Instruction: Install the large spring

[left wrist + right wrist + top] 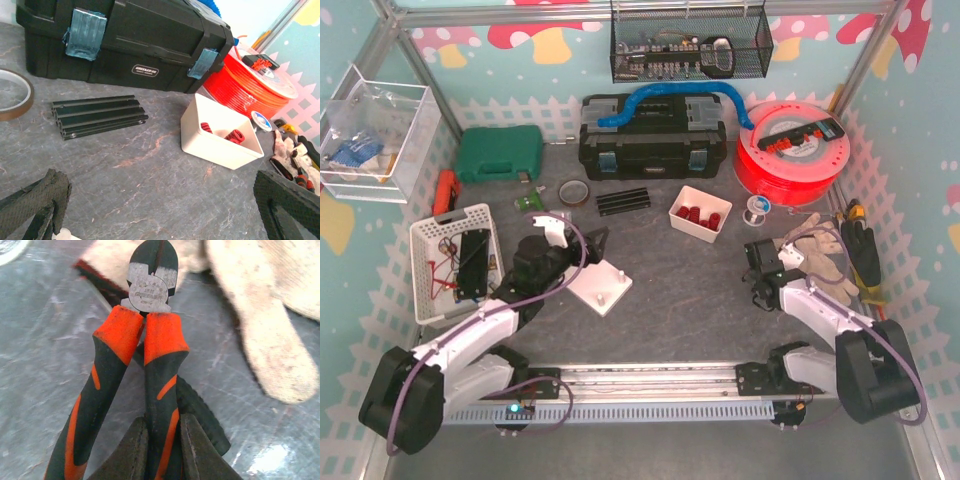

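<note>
Red springs (693,214) lie in a small white bin (712,229) behind the table's middle; in the left wrist view the springs (235,136) show inside the bin (215,150). A white plate with pegs (603,290) lies flat by my left gripper (588,246). That gripper (160,220) is open wide and empty, high over the table in front of the bin. My right gripper (162,450) is shut on one handle of orange-and-black pliers (150,335), whose head points at a work glove (260,315). In the top view my right gripper (761,258) sits left of the gloves.
A black toolbox (652,140), a red filament spool (792,152), black rails (623,201), a tape ring (574,191) and a wire spool (755,210) stand behind. A white basket (452,255) and a green case (498,153) are at the left. Gloves (817,255) and tools lie at the right.
</note>
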{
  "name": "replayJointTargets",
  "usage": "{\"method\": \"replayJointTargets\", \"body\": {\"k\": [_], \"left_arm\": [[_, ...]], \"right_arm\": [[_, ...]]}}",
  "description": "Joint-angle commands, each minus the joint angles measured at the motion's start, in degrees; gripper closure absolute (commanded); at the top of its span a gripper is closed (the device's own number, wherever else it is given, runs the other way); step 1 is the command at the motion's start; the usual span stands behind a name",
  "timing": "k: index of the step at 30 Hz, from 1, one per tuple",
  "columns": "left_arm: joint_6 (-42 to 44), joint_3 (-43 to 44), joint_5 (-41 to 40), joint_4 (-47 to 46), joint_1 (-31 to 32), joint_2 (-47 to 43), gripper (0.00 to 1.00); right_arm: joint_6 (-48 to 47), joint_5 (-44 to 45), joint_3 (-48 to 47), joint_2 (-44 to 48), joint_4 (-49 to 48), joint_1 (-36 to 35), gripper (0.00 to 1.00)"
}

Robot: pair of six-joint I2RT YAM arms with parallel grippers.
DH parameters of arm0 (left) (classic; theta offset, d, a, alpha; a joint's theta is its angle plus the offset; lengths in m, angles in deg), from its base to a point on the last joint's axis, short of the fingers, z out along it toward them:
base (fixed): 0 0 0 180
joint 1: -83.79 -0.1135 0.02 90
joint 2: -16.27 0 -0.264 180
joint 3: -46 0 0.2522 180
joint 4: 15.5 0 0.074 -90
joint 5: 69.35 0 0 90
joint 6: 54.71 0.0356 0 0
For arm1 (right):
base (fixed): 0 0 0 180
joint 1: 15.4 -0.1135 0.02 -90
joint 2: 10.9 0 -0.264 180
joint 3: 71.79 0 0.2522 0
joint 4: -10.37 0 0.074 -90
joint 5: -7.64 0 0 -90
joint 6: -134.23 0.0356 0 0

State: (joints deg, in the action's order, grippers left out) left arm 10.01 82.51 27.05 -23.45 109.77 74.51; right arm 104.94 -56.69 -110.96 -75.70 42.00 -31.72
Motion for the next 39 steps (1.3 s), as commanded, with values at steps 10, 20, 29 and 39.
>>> {"method": "replayJointTargets", "body": {"k": [10,20,29,39], "left_arm": [[2.18,0.07,-2.8,0.85,1.34,-2.25,0.01],[3.73,0.61,-2.31,0.91,2.36,-1.24,0.01],[7.46,1.96,-3.89,0.92,6.65,0.61,0.01],[8.01,1.57,-6.62,1.15,6.9,-0.33,0.01]], "right_arm": [[3.62,4.29,-2.15,-3.88,-1.17,4.36,0.55],[-20.75,-10.88,-5.59,5.43,-10.53,4.26,0.37],[-36.51,-31.98,-18.6,-4.52,-14.27,3.18,0.46],[-41.4,-19.24,-39.12,-27.73,-0.82,-4.19,0.52]]}}
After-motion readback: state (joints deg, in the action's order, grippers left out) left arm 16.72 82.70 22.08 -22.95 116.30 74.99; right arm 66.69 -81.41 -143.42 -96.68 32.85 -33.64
